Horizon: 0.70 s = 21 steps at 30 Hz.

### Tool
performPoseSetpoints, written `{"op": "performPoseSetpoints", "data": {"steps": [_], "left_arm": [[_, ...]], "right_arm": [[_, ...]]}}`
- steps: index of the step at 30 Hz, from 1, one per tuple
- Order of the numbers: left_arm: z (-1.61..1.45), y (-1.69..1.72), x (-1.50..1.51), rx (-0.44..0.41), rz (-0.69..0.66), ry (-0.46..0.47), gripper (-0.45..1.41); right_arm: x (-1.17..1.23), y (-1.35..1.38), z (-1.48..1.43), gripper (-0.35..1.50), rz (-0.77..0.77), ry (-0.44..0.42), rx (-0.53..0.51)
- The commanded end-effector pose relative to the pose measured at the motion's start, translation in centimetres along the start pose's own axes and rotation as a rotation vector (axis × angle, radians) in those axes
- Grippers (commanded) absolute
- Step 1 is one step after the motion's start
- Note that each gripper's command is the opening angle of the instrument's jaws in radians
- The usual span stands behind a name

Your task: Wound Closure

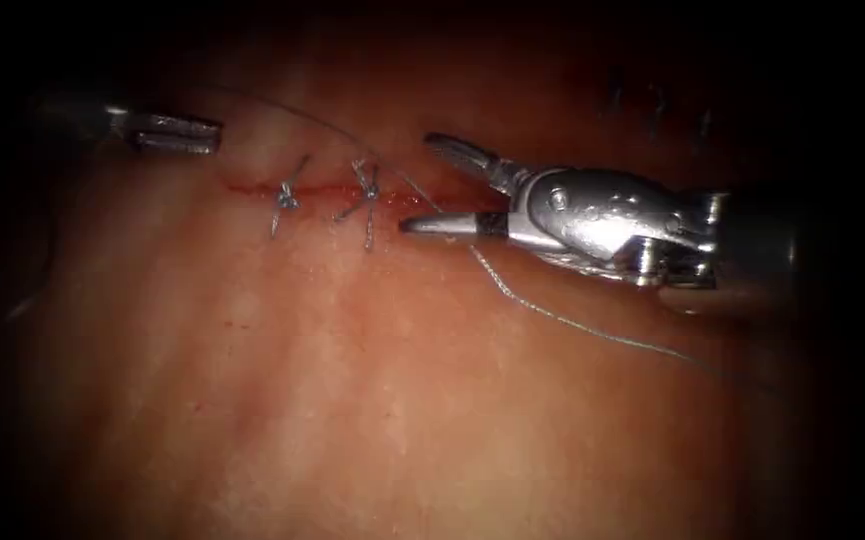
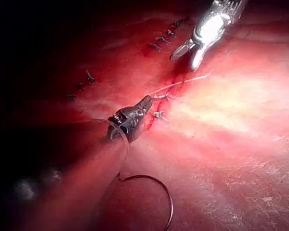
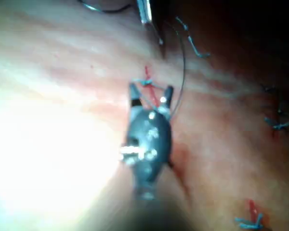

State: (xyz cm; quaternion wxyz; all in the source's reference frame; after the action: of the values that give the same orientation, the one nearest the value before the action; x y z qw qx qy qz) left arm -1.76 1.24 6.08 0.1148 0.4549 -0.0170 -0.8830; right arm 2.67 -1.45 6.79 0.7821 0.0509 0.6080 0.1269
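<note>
Left gripper [image 1: 180, 133]: left of the cut, up at its far-left end and clear of the two knots. Its jaws are closed. In the left wrist view [image 2: 145, 103] a pale strand runs past behind the tip, but the gripper holds nothing.

Needle [image 2: 169, 199]: seen in the left wrist view, lying loose on the tissue surface beside the left tool's shaft. It is not in the tissue and neither tool holds it. Its full curve is bare.

Tissue [image 1: 352, 400]: pale pink pork belly, with the cut running across it from left to right.

Cut [image 1: 322, 187]: a thin line edged with red fluid [image 1: 252, 186].

Left stitch [image 1: 287, 195]: knotted across the cut, with short cut ends sticking out on both edges.

Right stitch [image 1: 367, 190]: knotted across the cut, just right of the first and just left of the right tool's jaw tips.

Thread [image 1: 552, 316]: a fine strand arcs from the left tool's side over to the right stitch. From there a thicker run passes under the right tool's lower jaw and trails off to the right across the tissue.

Right gripper [image 1: 422, 185]: at the right end of the cut, with its jaws spread wide, one tip on either side of the cut line. It holds nothing. The right wrist view [image 3: 151, 94] shows the same parted jaws straddling the red line.

Old stitches [image 2: 82, 85]: rows of dark knots on the tissue, well apart from the cut.
</note>
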Motion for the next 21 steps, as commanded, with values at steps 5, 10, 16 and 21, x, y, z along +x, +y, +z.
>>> {"op": "performPoseSetpoints", "data": {"steps": [5, 10, 16, 21], "left_arm": [[-0.07, 0.04, -0.08, 0.017, -0.008, -0.001, -0.45], [-0.28, 0.16, -0.17, 0.036, -0.009, -0.019, -0.45], [-0.61, 0.30, -0.47, 0.068, -0.008, -0.087, -0.45], [-0.94, 0.29, -0.81, 0.091, -0.016, -0.144, -0.45]], "right_arm": [[-0.05, 0.01, 0.00, 1.48, -0.003, 0.006, 0.000], [-0.08, 0.03, -0.06, 1.48, 0.000, -0.004, -0.020], [-0.13, 0.05, -0.10, 1.47, 0.003, -0.015, -0.043], [-0.19, 0.05, -0.10, 1.47, -0.001, -0.015, -0.043]]}}
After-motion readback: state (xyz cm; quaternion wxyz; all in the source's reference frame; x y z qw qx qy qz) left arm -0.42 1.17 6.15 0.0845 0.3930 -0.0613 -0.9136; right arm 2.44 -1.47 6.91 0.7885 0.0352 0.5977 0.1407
